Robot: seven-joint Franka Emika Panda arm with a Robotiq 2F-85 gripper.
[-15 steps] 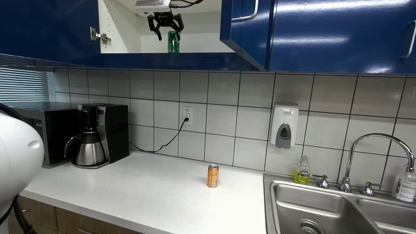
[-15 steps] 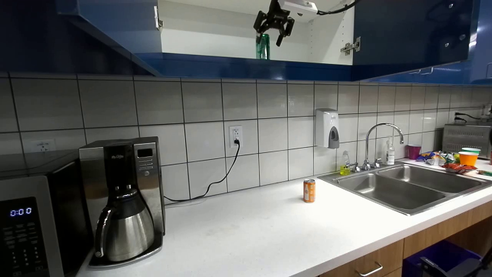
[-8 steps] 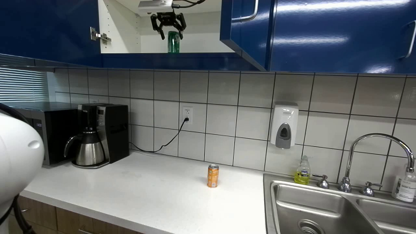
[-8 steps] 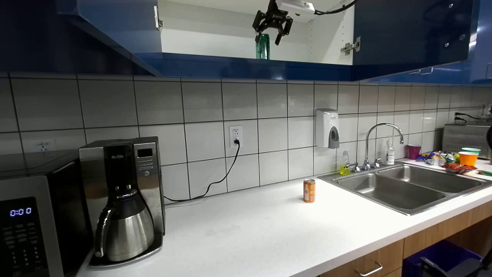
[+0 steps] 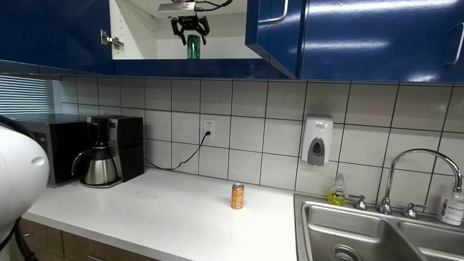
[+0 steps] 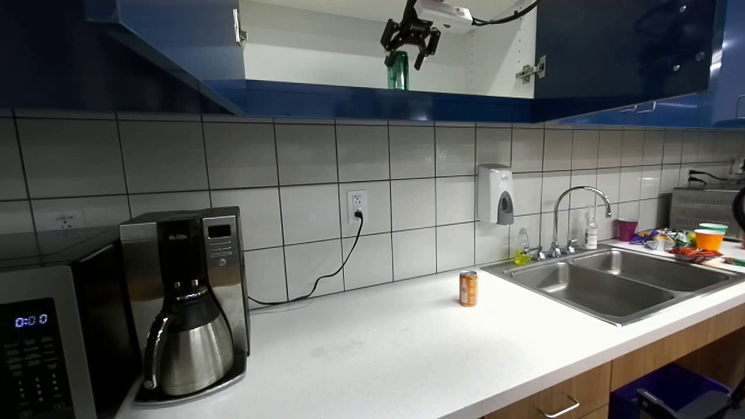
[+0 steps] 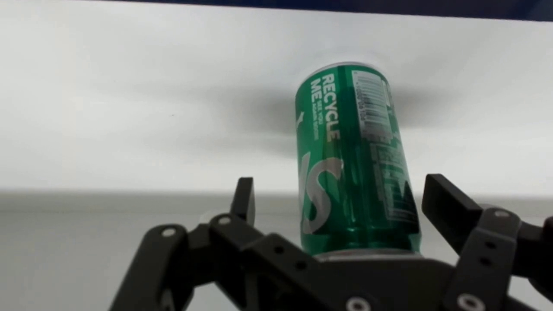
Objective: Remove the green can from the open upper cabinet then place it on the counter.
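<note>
Gripper (image 5: 194, 41) spread wide, nothing held; fingers (image 7: 451, 211) left and right of green can (image 7: 356, 160), upright in cabinet (image 5: 228, 40) — gap presumably left for pinching its sides!

Smooth counter (image 5: 174, 217), shiny metal green can (image 7: 354, 172) and glossy-doored upper cabinet (image 5: 188, 68) above it, steel sink (image 6: 605, 291) in it

Green can (image 6: 398, 74) in upper cabinet (image 6: 326, 100), top centre; gripper (image 6: 404, 61) at its top, jaws apart; orange can (image 6: 468, 288) on counter (image 6: 372, 361), lower right.
</note>
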